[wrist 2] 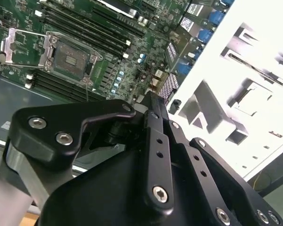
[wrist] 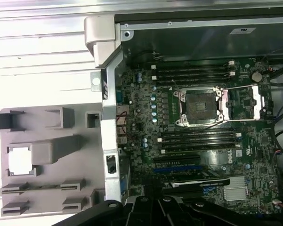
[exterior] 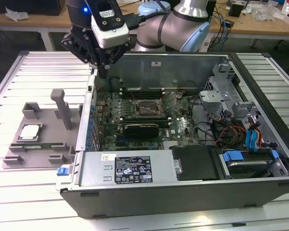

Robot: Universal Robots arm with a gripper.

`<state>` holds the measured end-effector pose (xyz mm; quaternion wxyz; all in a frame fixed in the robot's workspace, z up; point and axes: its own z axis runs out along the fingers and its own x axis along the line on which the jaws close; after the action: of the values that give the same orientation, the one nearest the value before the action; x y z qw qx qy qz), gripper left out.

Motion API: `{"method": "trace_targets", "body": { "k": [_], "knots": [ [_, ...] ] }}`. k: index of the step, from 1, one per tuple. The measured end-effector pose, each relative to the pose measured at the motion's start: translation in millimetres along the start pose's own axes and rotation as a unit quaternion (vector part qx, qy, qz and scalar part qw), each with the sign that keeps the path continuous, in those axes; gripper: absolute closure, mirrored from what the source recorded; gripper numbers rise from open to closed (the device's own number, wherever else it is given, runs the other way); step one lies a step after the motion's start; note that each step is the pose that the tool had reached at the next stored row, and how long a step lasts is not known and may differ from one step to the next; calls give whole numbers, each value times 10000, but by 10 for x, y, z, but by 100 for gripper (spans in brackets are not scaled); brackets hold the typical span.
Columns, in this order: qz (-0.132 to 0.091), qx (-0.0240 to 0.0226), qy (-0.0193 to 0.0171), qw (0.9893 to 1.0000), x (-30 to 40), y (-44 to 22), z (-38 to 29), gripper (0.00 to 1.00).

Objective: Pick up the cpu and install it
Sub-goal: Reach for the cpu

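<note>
The black gripper [exterior: 102, 72] hung over the far edge of the open grey metal computer case [exterior: 182, 187], jaws narrowed together on nothing. The silvery square cpu [exterior: 30, 131] lay in the grey plastic fixture [exterior: 38, 154] at the exterior view's left, well apart.

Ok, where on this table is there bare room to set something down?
Bare slatted table lies at the exterior view's left of the grey fixture and nearer the camera than the computer case. The fixture, holding the cpu, and the case's inside are crowded.
</note>
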<state>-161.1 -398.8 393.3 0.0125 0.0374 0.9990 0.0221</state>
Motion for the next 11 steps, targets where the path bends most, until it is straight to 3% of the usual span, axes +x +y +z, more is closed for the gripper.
{"method": "trace_targets", "body": {
  "k": [11],
  "knots": [
    [0, 0, 0, 10000, 133, -10, -3, 89]
  ]
}}
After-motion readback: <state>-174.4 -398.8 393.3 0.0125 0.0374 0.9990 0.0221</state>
